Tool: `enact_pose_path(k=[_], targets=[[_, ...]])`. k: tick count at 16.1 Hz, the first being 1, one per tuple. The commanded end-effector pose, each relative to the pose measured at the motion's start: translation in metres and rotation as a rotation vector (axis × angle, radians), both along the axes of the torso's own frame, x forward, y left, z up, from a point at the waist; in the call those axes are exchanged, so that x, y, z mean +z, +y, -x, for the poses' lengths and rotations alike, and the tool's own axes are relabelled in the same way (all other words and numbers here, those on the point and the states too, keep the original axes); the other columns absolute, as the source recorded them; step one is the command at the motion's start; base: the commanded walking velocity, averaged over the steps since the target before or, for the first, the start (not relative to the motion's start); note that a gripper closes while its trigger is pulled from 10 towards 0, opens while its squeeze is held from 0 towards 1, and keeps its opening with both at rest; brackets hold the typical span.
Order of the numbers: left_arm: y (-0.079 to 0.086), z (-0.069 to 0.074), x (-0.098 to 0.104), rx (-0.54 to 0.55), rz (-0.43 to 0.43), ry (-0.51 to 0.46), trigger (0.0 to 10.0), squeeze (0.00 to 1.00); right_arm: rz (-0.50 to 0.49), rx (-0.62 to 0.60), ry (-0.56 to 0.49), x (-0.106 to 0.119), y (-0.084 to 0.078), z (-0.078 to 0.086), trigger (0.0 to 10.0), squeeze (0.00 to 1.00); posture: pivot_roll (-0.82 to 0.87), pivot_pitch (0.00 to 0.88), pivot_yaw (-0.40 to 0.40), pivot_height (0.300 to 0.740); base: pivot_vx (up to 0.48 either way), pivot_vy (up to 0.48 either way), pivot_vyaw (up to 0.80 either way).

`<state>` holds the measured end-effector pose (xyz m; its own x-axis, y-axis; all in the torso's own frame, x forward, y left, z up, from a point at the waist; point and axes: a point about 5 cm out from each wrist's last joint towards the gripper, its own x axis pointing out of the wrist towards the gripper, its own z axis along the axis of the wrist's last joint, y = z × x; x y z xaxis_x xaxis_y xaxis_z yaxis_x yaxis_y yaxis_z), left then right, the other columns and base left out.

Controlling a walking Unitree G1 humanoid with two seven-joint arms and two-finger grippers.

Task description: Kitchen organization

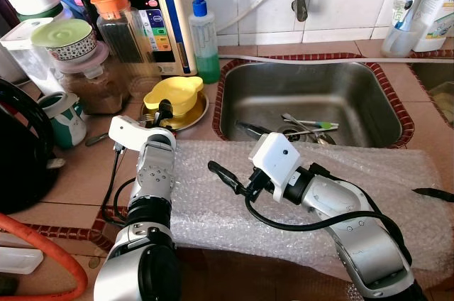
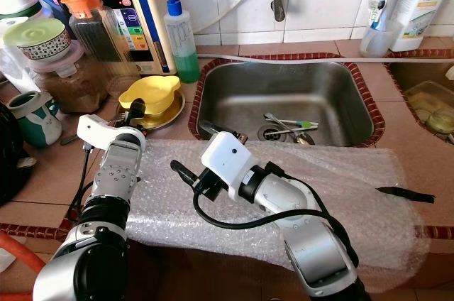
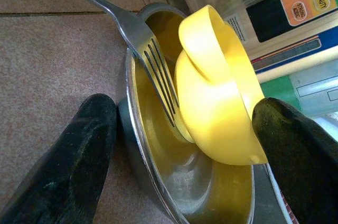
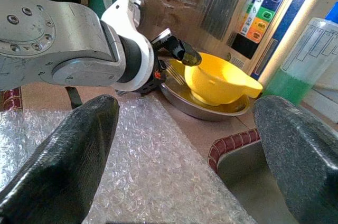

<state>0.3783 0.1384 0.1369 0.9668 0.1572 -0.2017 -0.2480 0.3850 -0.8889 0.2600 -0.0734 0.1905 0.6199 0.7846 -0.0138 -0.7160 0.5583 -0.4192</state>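
Tiled kitchen desk, terracotta with a white tile wall behind; steel sink set into it, a few utensils lying near the drain. Bubble wrap sheet is spread over the desk edge in front of the sink. My left tool sits at the steel plate just left of the sink: fingers spread, one finger outside the plate rim on the desk, the other in front of the yellow bowl. That bowl rests in the plate, and a fork lies tines-down into the plate, leaning on the rim beside the bowl. Not pinching anything; cannot tell if either finger touches the rim. My right tool hovers over the bubble wrap, fingers spread wide, nothing between them, pointed toward the plate and my left wrist. Behind the plate: green dish soap bottle, a white appliance with a coloured button panel, a jar with an orange lid, a lidded container with a green top. Green-and-white mug sits further left. White bottles stand at the far right by the wall.
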Motion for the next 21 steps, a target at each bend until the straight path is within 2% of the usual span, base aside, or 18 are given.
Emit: enact_pose_path(k=[1,5,6,7,8,13,16,17,18,21], targets=[[-0.005,-0.001,-0.001,-0.012,0.013,0.012,10.0,0.00,-0.013,0.027,-0.012,0.005,0.004,0.004,10.0,0.38,-0.38,0.105,0.150,0.740,0.000,0.000,0.00],[-0.005,-0.001,-0.001,-0.012,0.013,0.012,10.0,0.00,-0.013,0.027,-0.012,0.005,0.004,0.004,10.0,0.38,-0.38,0.105,0.150,0.740,0.000,0.000,0.00],[0.013,-0.004,-0.001,0.049,-0.011,0.002,10.0,0.00,-0.010,0.032,-0.004,0.004,0.004,0.005,10.0,0.26,-0.37,0.107,0.136,0.740,0.000,0.000,0.00],[0.036,-0.005,0.001,0.118,-0.058,-0.010,10.0,0.00,-0.009,0.037,0.004,0.002,0.003,0.006,10.0,0.26,-0.37,0.108,0.137,0.740,0.000,0.000,0.00],[0.040,-0.005,0.002,0.131,-0.070,-0.014,10.0,0.00,-0.008,0.038,0.005,0.002,0.003,0.006,10.0,0.26,-0.37,0.108,0.136,0.740,0.000,0.000,0.00],[0.048,-0.006,0.002,0.154,-0.080,-0.016,10.0,0.00,-0.008,0.039,-0.002,0.002,0.003,0.005,10.0,0.26,-0.37,0.105,0.135,0.740,0.000,0.000,0.00],[0.047,-0.007,0.001,0.156,-0.075,-0.012,10.0,0.00,-0.008,0.038,-0.003,0.003,0.003,0.006,10.0,0.27,-0.38,0.109,0.129,0.740,0.000,0.000,0.00],[0.044,-0.008,0.001,0.153,-0.059,-0.017,2.2,0.00,-0.008,0.039,-0.002,0.003,0.003,0.006,10.0,0.27,-0.38,0.112,0.125,0.740,0.000,0.000,0.00],[0.043,-0.009,0.001,0.152,-0.054,-0.021,0.0,0.00,-0.007,0.040,-0.001,0.003,0.003,0.006,10.0,0.27,-0.38,0.112,0.125,0.740,0.000,0.000,0.00],[0.047,-0.011,0.005,0.170,-0.071,-0.026,0.0,0.00,-0.005,0.043,-0.003,0.004,0.003,0.007,10.0,0.26,-0.38,0.114,0.122,0.740,0.000,0.000,0.00]])
